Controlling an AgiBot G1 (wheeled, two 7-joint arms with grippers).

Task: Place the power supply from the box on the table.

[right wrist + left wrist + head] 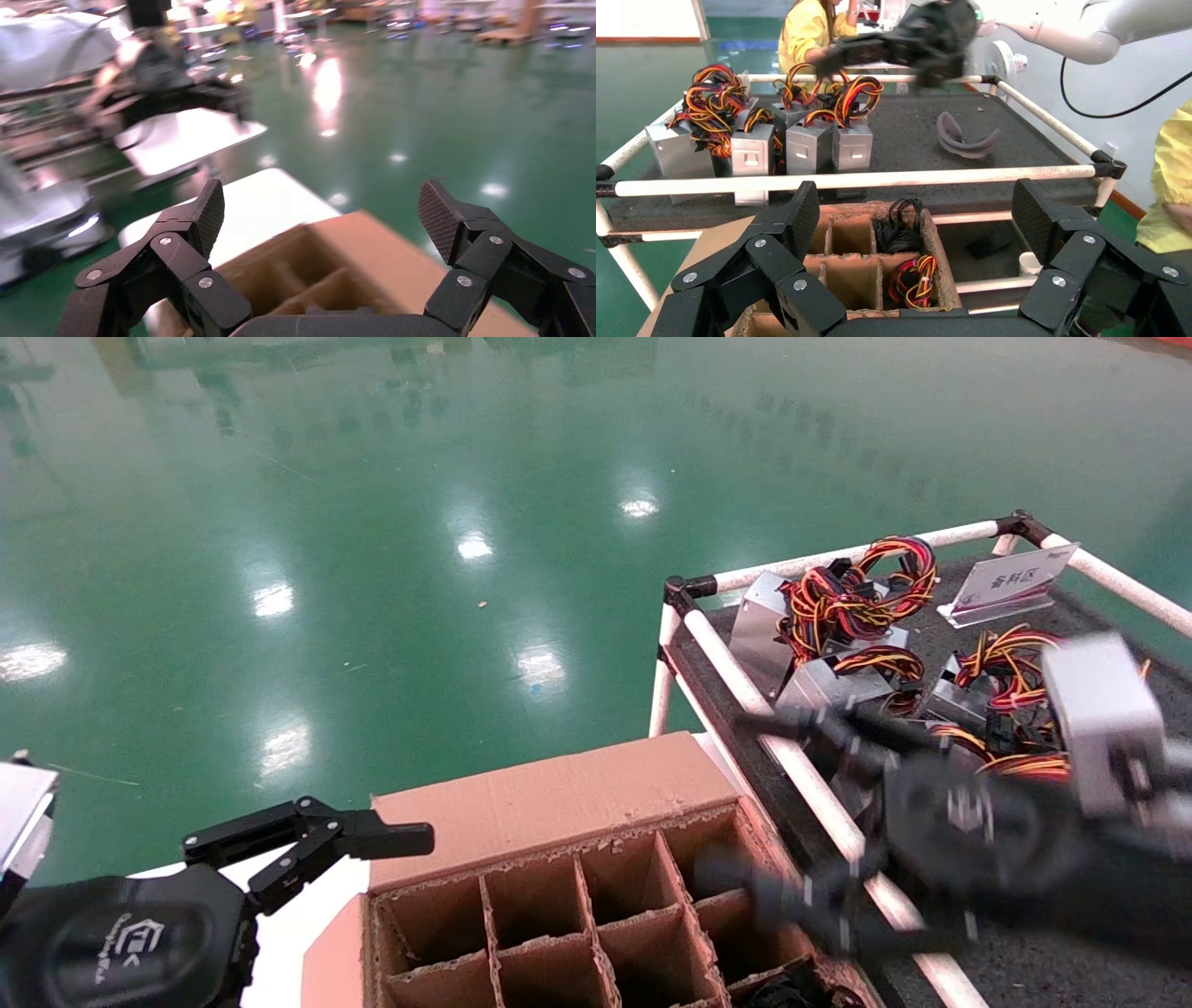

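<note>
Power supplies (819,626): several silver-grey units with red, yellow, orange and black wire bundles stand clustered on the far left part of the table (1024,952), near its white rail (745,686). In the left wrist view the same group (807,140) stands in a row behind the near rail. More wire bundles (912,281) show in cells of the box on its right side, so units remain inside.

Box (559,896): brown carton with ragged dividers, just left of the table, flap open toward the far side. The cells seen from the head camera look mostly bare; a dark cable shows in the near right cell.

Right gripper (792,812): blurred, over the table's left rail and the box's right edge. Fingers (439,217) spread wide, nothing between them.

Left gripper (372,836): low at the near left, beside the box's far left corner. Jaws spread apart, holding nothing.

White sign (1010,581) stands at the far side of the table. Grey curved item (965,137) lies on the felt. Glossy green floor (372,523) beyond.
</note>
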